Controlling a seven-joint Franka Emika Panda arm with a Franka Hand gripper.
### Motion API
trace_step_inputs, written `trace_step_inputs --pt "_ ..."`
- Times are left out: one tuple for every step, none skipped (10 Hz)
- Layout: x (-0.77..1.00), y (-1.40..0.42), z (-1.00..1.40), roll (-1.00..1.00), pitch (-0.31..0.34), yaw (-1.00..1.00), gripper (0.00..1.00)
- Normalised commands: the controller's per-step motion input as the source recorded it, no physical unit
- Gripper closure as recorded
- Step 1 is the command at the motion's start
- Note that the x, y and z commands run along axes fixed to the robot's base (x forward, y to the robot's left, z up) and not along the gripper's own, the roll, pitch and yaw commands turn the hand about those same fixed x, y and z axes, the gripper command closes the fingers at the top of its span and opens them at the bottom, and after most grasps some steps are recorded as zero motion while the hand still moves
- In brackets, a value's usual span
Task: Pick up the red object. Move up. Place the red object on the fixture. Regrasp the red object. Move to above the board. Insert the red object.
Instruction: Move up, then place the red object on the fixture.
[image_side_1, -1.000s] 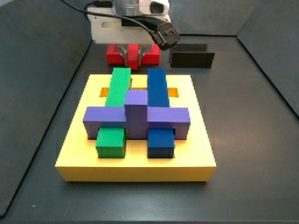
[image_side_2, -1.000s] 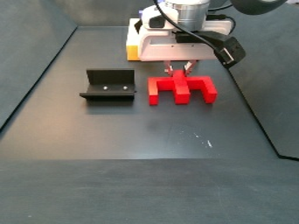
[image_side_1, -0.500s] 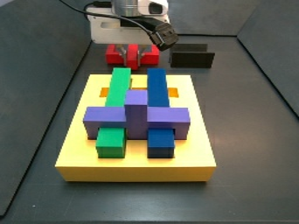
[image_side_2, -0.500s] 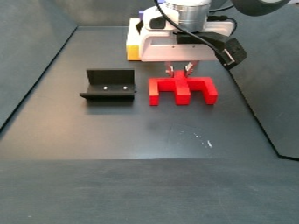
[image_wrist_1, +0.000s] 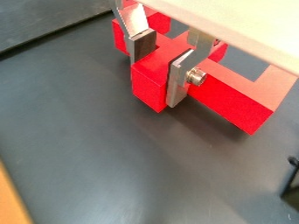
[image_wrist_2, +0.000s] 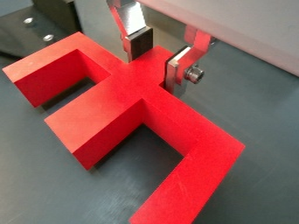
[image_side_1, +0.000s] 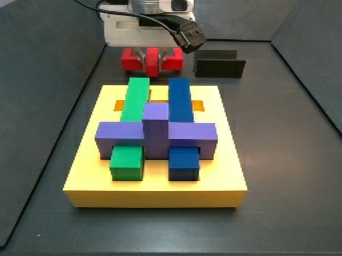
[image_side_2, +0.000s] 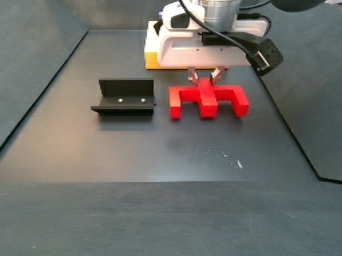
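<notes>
The red object (image_side_2: 210, 102) is a comb-shaped block with short prongs, near the back of the dark floor. My gripper (image_side_2: 205, 76) is straight above it and shut on its middle prong. Both wrist views show the silver fingers (image_wrist_1: 181, 77) pressed on either side of the red object (image_wrist_1: 228, 94), and the prongs of the red object (image_wrist_2: 105, 109) spread out below my gripper (image_wrist_2: 160, 54). The black fixture (image_side_2: 123, 98) stands to one side, apart from the block. The yellow board (image_side_1: 154, 186) lies in front of the red object (image_side_1: 150, 61) and my gripper (image_side_1: 150, 44).
On the board lie a green bar (image_side_1: 134, 100) and a blue bar (image_side_1: 178, 100) under a purple cross-block (image_side_1: 158, 134). The fixture (image_side_1: 221, 66) stands beside the red object behind the board. Dark side walls enclose the floor.
My gripper has risen a little, and the red object has come up with it. The board and the fixture have stayed put.
</notes>
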Motion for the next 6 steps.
trace_step_inputs --pt "0.0 0.0 0.83 0.0 0.0 0.0 1.0" --pt "0.03 0.05 0.8 0.0 0.007 0.02 1.0" --pt "0.02 0.03 0.5 -0.01 0.062 0.02 1.0" --pt "0.04 0.0 0.0 0.0 0.0 0.0 1.0" --pt "0.45 0.06 0.17 -0.27 0.0 -0.1 1.0" --pt "0.96 0.02 0.03 -0.39 -0.057 -0.24 1.0"
